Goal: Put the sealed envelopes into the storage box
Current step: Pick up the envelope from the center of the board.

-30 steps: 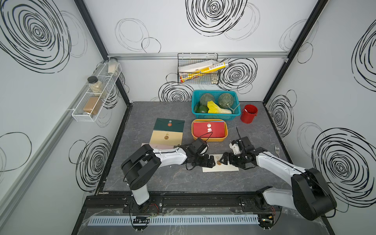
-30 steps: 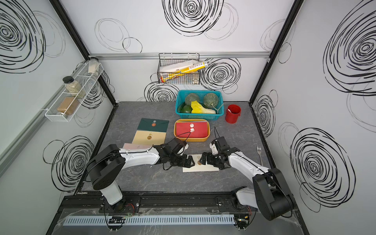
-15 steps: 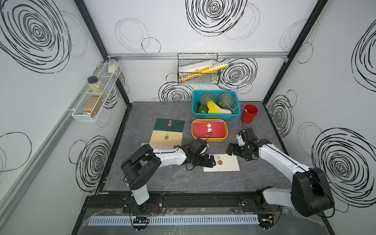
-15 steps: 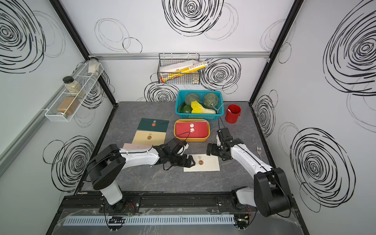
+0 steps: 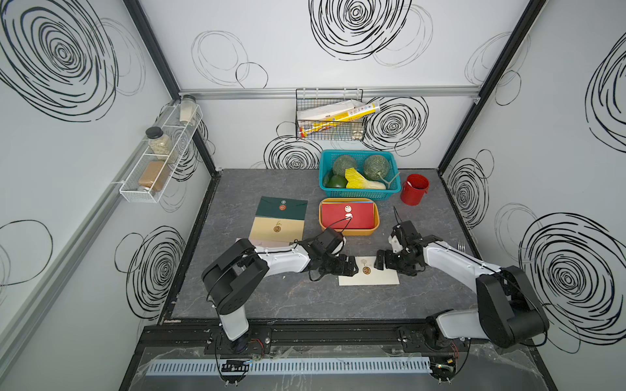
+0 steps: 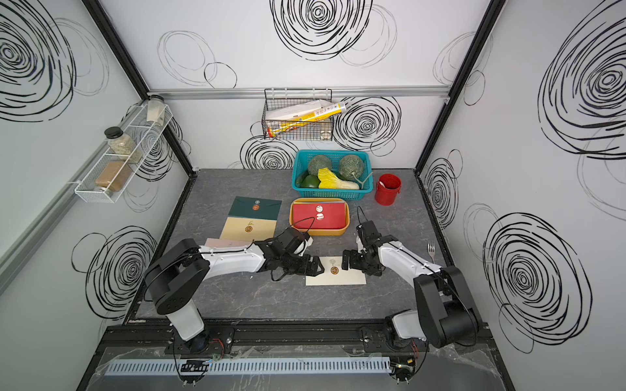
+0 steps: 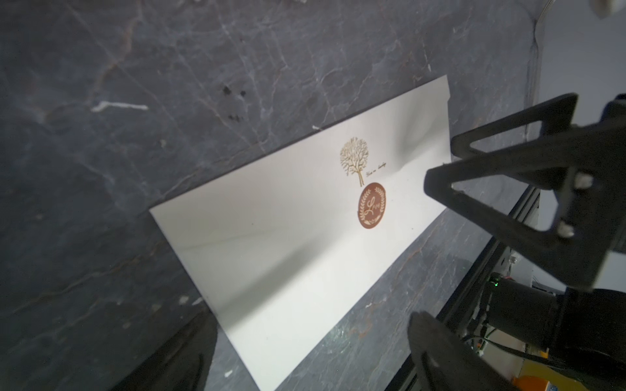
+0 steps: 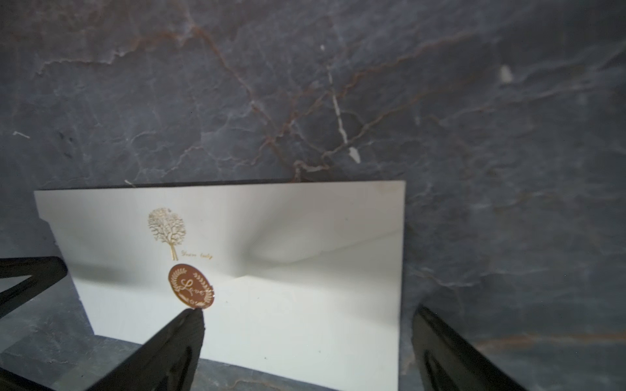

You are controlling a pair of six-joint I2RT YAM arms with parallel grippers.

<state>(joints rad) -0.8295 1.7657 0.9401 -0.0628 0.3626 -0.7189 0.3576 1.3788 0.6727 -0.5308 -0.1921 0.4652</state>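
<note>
A cream envelope [image 5: 372, 276] [image 6: 338, 277] with a brown round seal lies flat on the table's front middle. My left gripper [image 5: 351, 269] [image 7: 310, 342] stands open low over its left end. My right gripper [image 5: 380, 263] [image 8: 308, 325] is open over its right half: one fingertip [image 8: 189, 321] sits by the seal, the other is past the short edge. The mustard storage box [image 5: 349, 233] behind holds a red envelope [image 5: 349, 216]. Dark green [image 5: 281, 207], tan [image 5: 277, 228] and pink [image 5: 261, 243] envelopes lie overlapped at the left.
A teal basket [image 5: 359, 195] of vegetables and a red cup [image 5: 414, 189] stand behind the box. A fork [image 5: 461, 244] lies by the right wall. A wire basket [image 5: 330, 118] hangs on the back wall, a jar rack [image 5: 159, 159] on the left wall.
My right gripper pulled back from the cream envelope half a second ago and has come down over its right end again. The left arm and the envelope have stayed put.
</note>
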